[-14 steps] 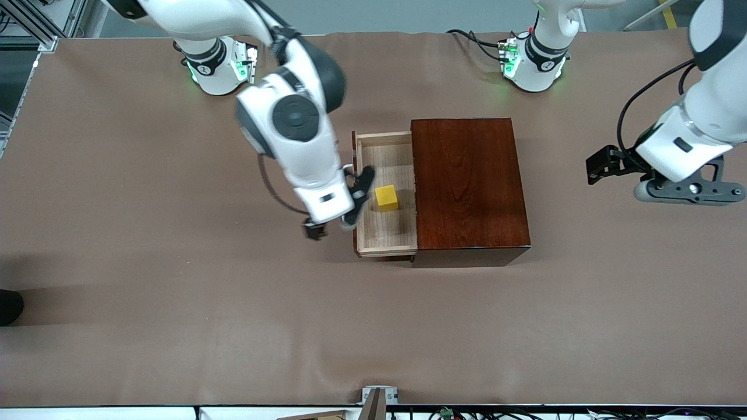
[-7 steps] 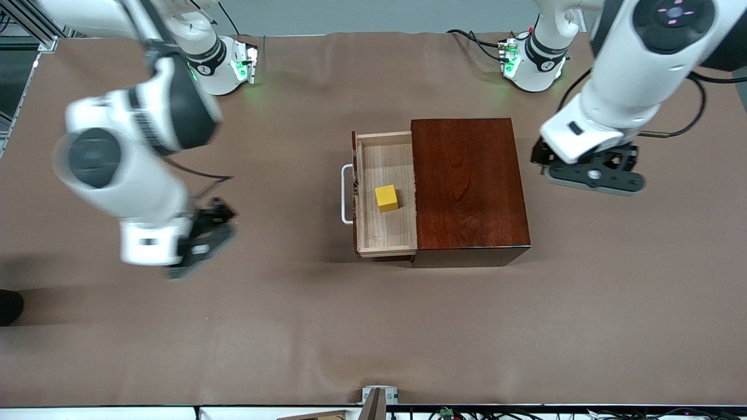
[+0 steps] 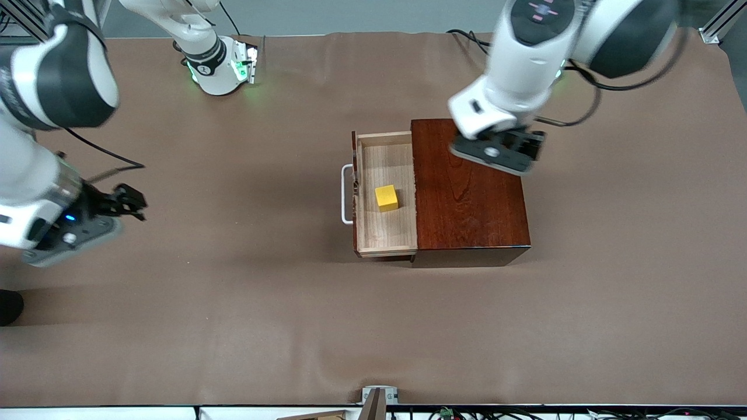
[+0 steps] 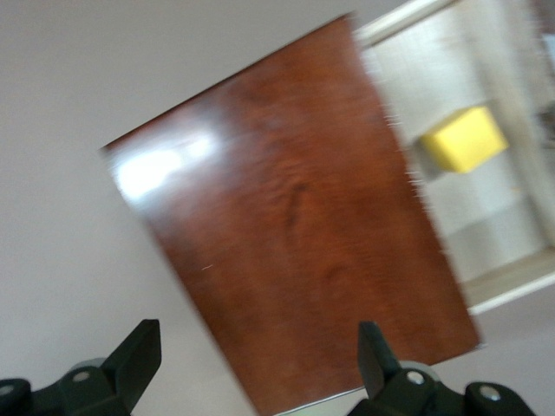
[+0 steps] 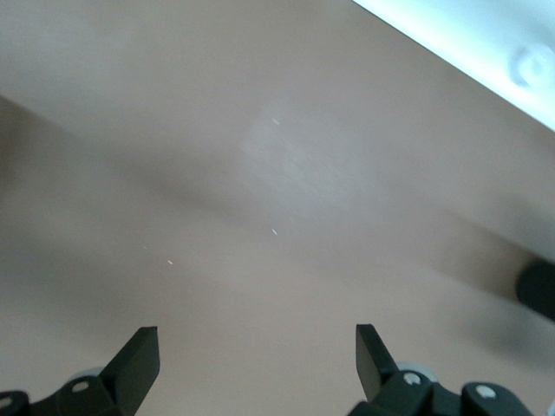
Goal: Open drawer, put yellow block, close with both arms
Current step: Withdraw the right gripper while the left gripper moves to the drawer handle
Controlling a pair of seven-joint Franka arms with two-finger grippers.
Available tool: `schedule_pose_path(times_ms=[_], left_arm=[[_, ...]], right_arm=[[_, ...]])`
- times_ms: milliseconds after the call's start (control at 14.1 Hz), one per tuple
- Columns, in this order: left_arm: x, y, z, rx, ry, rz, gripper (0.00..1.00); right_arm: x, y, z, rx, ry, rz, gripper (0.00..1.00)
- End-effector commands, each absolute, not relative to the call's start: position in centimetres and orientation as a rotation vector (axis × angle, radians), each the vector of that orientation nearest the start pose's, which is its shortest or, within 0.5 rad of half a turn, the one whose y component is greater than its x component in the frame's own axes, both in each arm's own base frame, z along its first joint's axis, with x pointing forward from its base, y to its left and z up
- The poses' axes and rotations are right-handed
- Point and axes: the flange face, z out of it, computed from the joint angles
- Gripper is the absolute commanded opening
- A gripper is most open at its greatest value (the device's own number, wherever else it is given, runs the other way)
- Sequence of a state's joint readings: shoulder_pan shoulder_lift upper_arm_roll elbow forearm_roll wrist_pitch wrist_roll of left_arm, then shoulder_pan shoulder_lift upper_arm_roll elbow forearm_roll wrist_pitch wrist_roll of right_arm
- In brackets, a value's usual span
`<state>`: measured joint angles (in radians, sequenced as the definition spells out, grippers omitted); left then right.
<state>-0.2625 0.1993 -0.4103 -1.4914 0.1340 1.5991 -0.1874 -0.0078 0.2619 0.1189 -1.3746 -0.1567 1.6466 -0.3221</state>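
The drawer [image 3: 385, 233] stands pulled out of the dark mahogany box [image 3: 470, 198], its white handle [image 3: 346, 195] toward the right arm's end of the table. The yellow block [image 3: 386, 197] lies in the drawer's tray. My left gripper [image 3: 496, 153] is open and empty over the box top; in the left wrist view the gripper [image 4: 257, 364] shows the box top [image 4: 286, 225], the tray [image 4: 486, 217] and the block [image 4: 464, 139]. My right gripper [image 3: 133, 203] is open and empty over bare table at its arm's end; in the right wrist view the gripper [image 5: 256, 364] has only table under it.
A dark object [image 3: 9, 306] lies at the table's edge at the right arm's end, also in the right wrist view [image 5: 538, 290]. A metal bracket [image 3: 378, 396] sits at the table's edge nearest the front camera. Cables [image 3: 475, 41] lie by the left arm's base.
My right gripper has swung away from the drawer front to its arm's end of the table. My left gripper has come from its end of the table to over the box. Drawer and block have not moved.
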Motion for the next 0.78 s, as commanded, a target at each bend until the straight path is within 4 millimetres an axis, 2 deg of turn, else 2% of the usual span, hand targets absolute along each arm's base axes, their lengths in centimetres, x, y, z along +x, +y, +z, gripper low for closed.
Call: schedule_pose_path(times_ms=[0,142,283,425,567,708], left_arm=[[48.8,-40.2,55.6,-2.932,1.092,0.015,1.0],[48.2,-44.2,55.0,-2.837,1.437,-0.007,1.0],[48.7,-47.3,53.8,-2.817,1.676,-0.074,1.0],[47.8,-50.9,51.9,-2.761,1.851,-0.174,1.0],[47.5,-53.8,48.7,-2.682,2.014,-0.224,1.0],[47.6,-55.4,46.1,-2.556,2.188,-0.285,1.0]], right_arm=[[60.1,1.3,59.2,-3.212,-0.485,-0.001,1.0],[58.6,-1.0,60.3,-3.171,-0.315,0.014,1.0],[56.8,-1.3,61.2,-3.167,-0.211,-0.001,1.0],[55.1,-1.4,61.9,-3.129,-0.032,-0.013,1.0],[54.0,-0.9,62.8,-3.121,-0.002,-0.017,1.0],[53.6,-1.5,62.9,-3.12,0.011,0.023,1.0]])
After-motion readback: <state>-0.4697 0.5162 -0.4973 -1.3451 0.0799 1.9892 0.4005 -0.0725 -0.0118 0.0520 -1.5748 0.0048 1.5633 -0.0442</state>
